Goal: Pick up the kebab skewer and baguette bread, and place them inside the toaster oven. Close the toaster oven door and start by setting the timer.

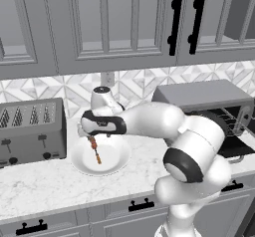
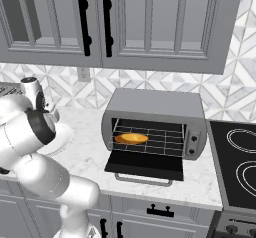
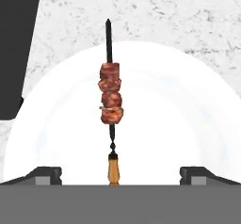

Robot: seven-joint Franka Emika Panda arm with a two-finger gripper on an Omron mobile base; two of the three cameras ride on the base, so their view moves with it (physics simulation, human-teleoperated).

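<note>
Gripper: two-finger dark-tipped gripper (image 3: 120, 173) hovers above the round white plate (image 1: 117, 157), jaws spread wide, holding nothing.
Skewer: thin kebab skewer with red-brown meat chunks (image 3: 111, 106) lies on that plate — apparently flat.
Bread: golden oval baguette bread (image 2: 131, 138) rests on the wire rack inside the grey metal toaster oven (image 2: 155, 105).
Door: dark glass toaster oven door (image 2: 145, 167) — folded down open.

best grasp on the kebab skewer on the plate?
Probably the meat cluster at mid-length of the thin kebab skewer with red-brown chunks, coming straight down. It lies flat on the round white plate, centred between the open tool fingertips; the bare stick ends look too thin.
</note>
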